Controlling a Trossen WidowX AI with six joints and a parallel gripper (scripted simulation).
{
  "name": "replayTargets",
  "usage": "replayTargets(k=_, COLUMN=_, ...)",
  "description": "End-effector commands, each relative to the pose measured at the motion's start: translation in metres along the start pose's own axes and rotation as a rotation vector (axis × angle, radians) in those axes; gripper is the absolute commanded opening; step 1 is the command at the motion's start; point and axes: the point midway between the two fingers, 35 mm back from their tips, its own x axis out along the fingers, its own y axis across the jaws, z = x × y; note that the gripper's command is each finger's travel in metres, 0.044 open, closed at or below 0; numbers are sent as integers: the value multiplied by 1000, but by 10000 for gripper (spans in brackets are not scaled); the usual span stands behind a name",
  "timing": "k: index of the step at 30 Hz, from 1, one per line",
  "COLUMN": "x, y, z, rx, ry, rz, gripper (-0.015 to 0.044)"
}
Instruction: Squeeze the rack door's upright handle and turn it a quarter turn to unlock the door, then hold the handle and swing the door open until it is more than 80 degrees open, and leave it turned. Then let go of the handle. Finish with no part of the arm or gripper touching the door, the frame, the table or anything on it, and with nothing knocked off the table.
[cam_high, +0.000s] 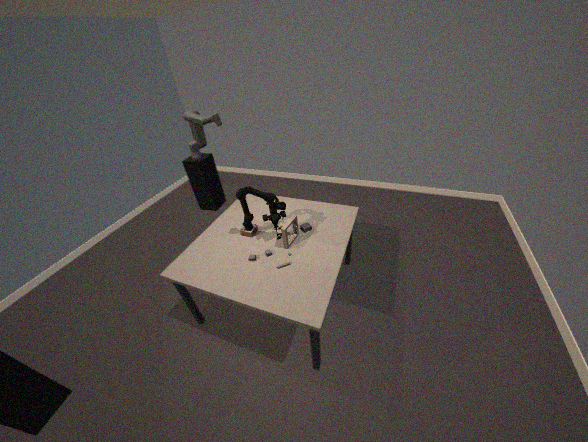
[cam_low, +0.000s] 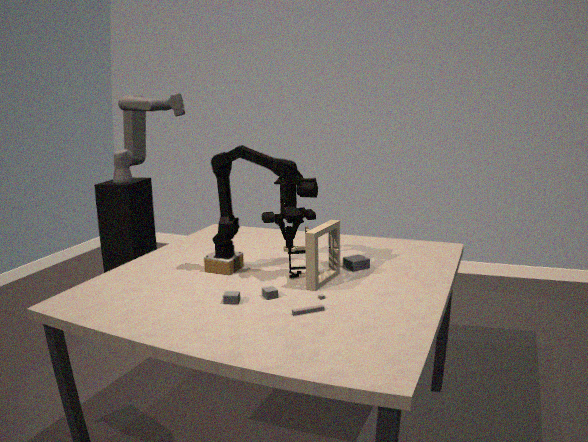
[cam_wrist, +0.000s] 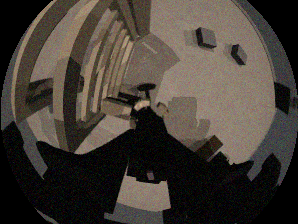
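The beige rack frame (cam_high: 286, 239) (cam_low: 311, 260) (cam_wrist: 61, 95) stands upright on the table (cam_high: 235, 270) (cam_low: 200, 320), the door's slats showing in the wrist view. The door, a beige slatted panel (cam_wrist: 150, 60), stands swung out from the frame on the arm's side. It is clearly open; its exact angle is hard to tell. My gripper (cam_high: 278, 230) (cam_low: 290, 245) (cam_wrist: 148, 135) points down beside the frame and is shut on the door's handle. The dark handle (cam_wrist: 146, 87) shows just beyond the fingertips. How far it is turned is unclear, and the fingers hide part of it.
A dark block (cam_high: 306, 227) (cam_low: 356, 263) lies behind the frame. Two small grey blocks (cam_low: 231, 298) (cam_low: 270, 293), a tiny piece (cam_low: 321, 297) and a grey bar (cam_low: 308, 310) lie in front. The arm's base (cam_low: 223, 263) stands left. Another arm (cam_low: 135, 135) stands beyond the table.
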Motion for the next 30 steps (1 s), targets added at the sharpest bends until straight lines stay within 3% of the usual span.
replayTargets(k=1, x=1, y=-5, z=2, rx=-69, ry=-4, rz=5, gripper=27)
replayTargets(k=30, x=1, y=-52, z=29, rx=-471, ry=-7, rz=0, gripper=27)
